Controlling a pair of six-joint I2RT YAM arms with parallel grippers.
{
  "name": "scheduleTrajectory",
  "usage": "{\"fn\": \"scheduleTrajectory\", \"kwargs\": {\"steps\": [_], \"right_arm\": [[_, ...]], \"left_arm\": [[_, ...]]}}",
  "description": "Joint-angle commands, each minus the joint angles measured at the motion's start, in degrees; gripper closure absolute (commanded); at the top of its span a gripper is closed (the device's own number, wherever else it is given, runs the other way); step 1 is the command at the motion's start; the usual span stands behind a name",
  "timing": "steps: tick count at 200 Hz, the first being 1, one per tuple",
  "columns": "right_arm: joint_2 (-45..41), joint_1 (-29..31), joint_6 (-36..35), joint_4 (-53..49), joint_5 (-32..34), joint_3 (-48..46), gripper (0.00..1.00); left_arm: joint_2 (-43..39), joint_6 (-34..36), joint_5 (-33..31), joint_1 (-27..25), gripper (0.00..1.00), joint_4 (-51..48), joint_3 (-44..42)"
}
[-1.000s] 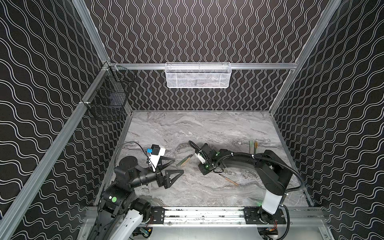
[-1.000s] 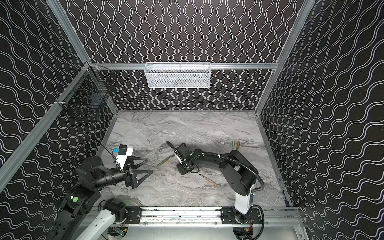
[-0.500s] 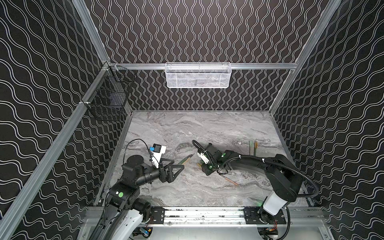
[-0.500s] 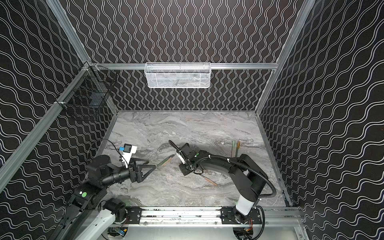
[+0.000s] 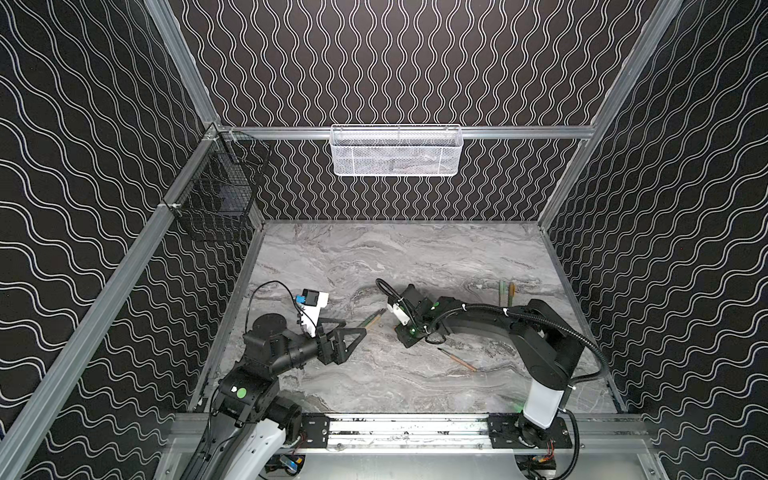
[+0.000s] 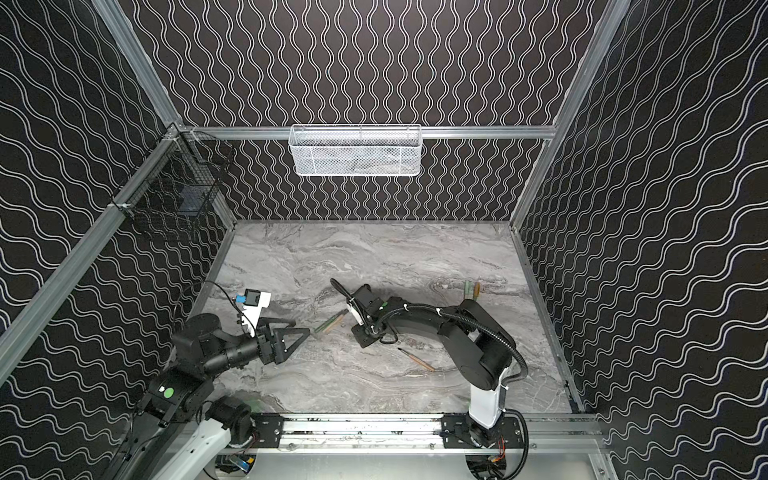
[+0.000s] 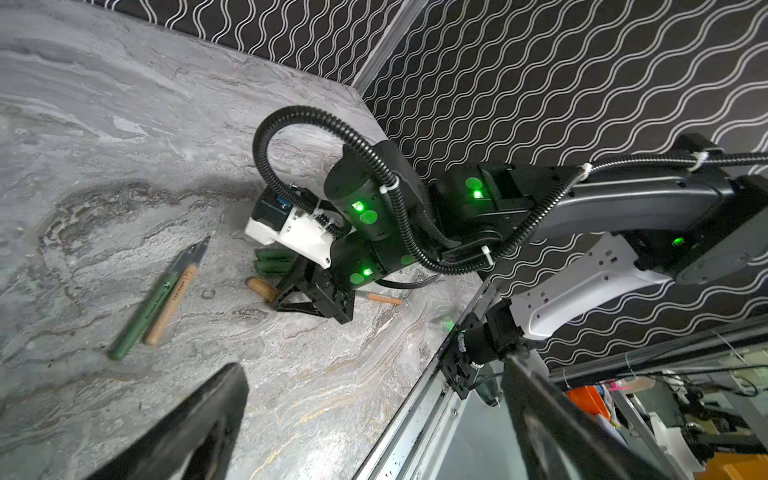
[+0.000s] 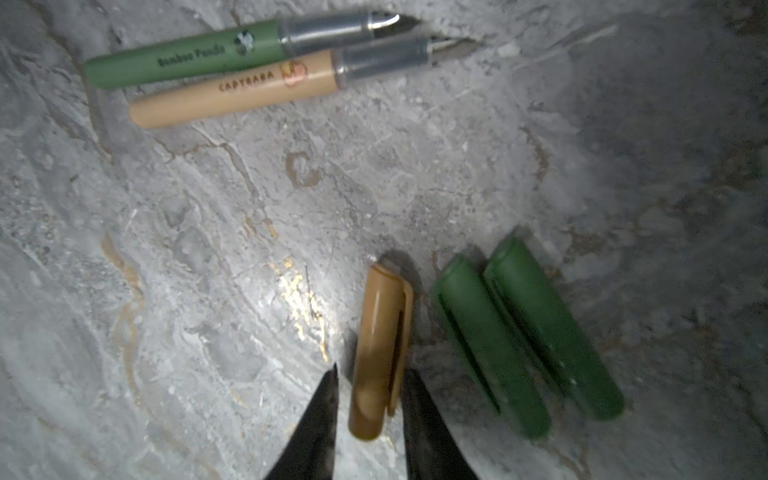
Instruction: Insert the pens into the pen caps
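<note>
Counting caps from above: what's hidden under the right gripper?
Its wrist view shows an orange cap between the fingertips of the right gripper, two green caps beside it. In both top views the gripper covers them.

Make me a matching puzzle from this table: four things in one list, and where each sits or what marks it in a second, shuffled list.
1 green plastic pen
2 tan stubby plastic cap
3 two green stubby plastic caps
4 white wire-mesh basket

A hung on the back wall
B side by side, next to the tan cap
C between the right tool's fingertips
D lettered "Bamboo Panda"

Pairs: 1-D, 2-C, 3-B, 4-A
</note>
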Motion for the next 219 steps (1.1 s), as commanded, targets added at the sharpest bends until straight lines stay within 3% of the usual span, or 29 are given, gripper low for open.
{"fn": "scheduleTrajectory", "kwargs": {"steps": [1,79,111,155,193,219], "right_arm": [[-0.66,0.02,-0.75,-1.37,-0.28,0.24,0.76],[-13.82,0.19,-2.63,6.43,-8.89,-6.08,0.78],[-11.20,0.21,-1.89,3.63,-6.05,-4.53,0.63],[-3.62,0.17,0.39,-0.12,-1.76,-1.65,0.49],[-0.13,0.19,0.94,-1.02,-0.25,-0.30,0.50],[1.35,0.21,0.56,-1.65,-0.41,0.46,0.62]], "left_arm": [[0.04,-2.78,-1.74,0.01,0.01,1.82,-1.32],[3.51,-6.65,0.83,0.01,0.02,8.45,-4.99],[3.49,-6.64,0.31,0.01,0.02,7.98,-4.84],[2.13,-5.75,-1.74,0.04,0.01,5.14,-3.44],[2.32,-5.20,-1.89,0.05,0.01,4.36,-2.82],[2.39,-5.08,-2.16,0.05,0.01,4.38,-2.65]]}}
